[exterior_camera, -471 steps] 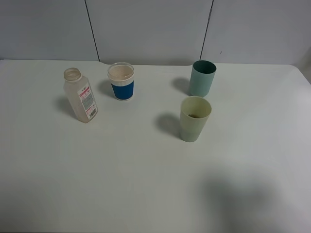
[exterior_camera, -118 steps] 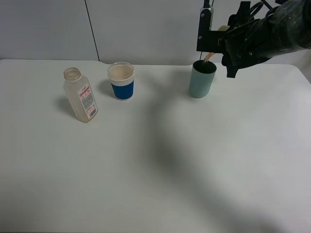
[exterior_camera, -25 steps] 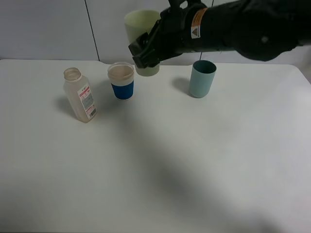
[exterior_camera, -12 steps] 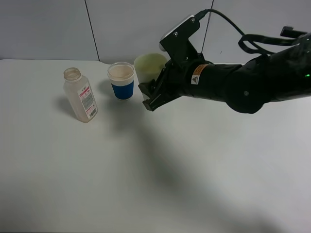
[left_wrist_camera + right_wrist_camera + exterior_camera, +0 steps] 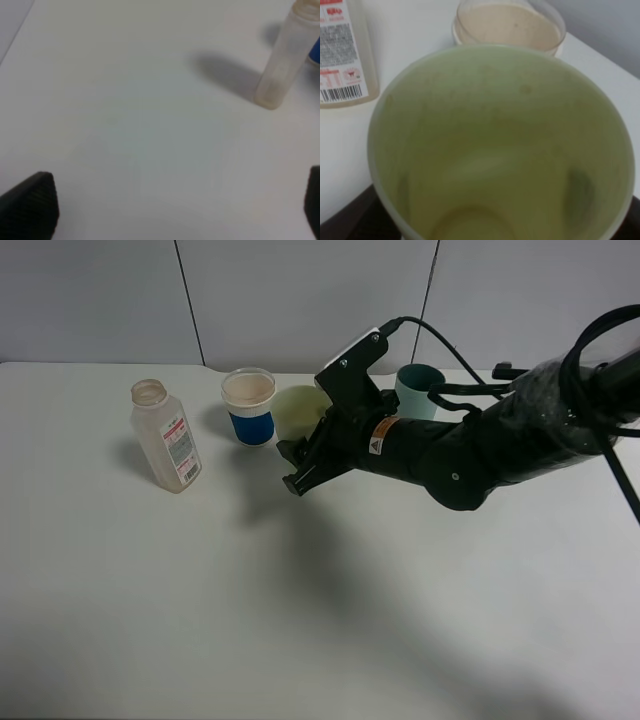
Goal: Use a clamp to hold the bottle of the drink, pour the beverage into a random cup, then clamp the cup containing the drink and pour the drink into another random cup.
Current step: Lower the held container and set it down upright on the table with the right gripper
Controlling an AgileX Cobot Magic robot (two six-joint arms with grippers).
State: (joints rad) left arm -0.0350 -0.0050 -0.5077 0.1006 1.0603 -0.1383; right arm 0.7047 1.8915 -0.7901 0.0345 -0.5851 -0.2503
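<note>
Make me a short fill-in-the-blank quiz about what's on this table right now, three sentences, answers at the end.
1. The right tool grips the pale yellow-green plastic tumbler, which looks ____ inside.
2. The small translucent plastic bottle stands upright without a ____.
3. The white cup with a ____ band stands between the bottle and the tumbler.

Missing words: empty; cap; blue

The pale yellow-green tumbler [image 5: 500, 150] fills the view, its inside empty, with the bottle [image 5: 345, 50] and a white cup [image 5: 510, 25] beyond.
</note>
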